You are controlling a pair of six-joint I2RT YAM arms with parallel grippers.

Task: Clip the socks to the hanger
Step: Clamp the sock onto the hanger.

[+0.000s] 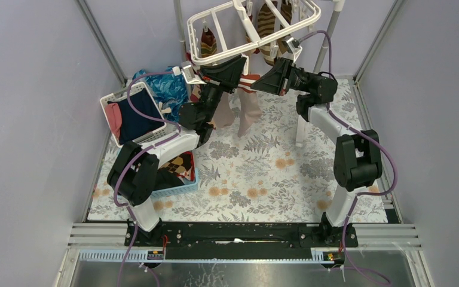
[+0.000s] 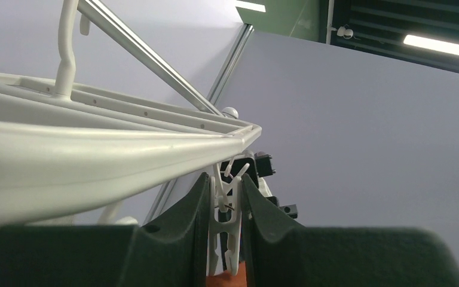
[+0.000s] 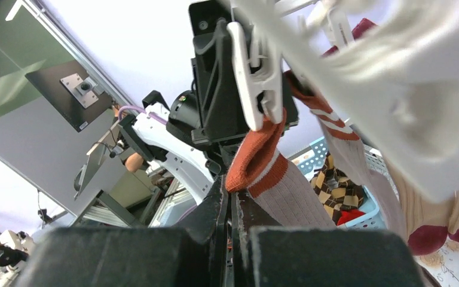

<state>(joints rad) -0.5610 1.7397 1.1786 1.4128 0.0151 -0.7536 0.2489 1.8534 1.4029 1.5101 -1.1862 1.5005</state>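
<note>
With right gripper (image 3: 230, 192) pinched on sock (image 3: 287, 191), held cuff just below clip (image 3: 252, 84) squeezed by half-closed left gripper (image 2: 224, 180), length hanging down.

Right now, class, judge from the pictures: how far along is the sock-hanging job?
Done: striped socks hang on the hanger. In hand: left tool squeezes a clip; right tool holds a tan sock up to it. Remaining: argyle socks wait in the blue basket.

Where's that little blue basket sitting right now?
In the top view, the blue basket sits on the left side of the floral table, tucked against the left arm, nearer than the white laundry basket, with argyle socks inside.
</note>
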